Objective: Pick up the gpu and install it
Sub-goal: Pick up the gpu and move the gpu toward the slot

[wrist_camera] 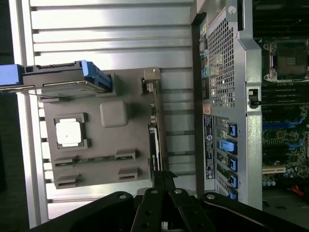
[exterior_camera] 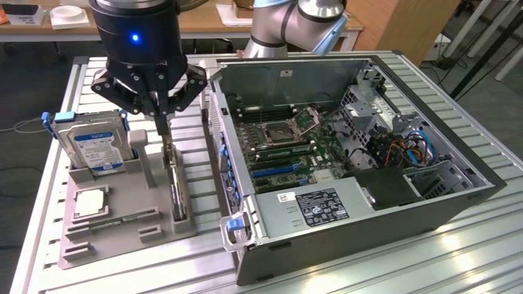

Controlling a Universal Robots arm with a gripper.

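Note:
The gpu stands on edge in a slot of the grey holder tray, a thin dark card with a metal bracket. From the wrist view the gpu shows edge-on along the tray's side nearest the computer. My gripper hangs straight above the card's nearer part, fingers shut together, tips just over its top edge. In the wrist view the gripper sits at the near end of the card. I cannot make out anything between the fingers.
An open computer case lies at the exterior view's right, its motherboard exposed, and the case shows its back panel to the wrist camera. The tray also carries a hard drive and a CPU chip.

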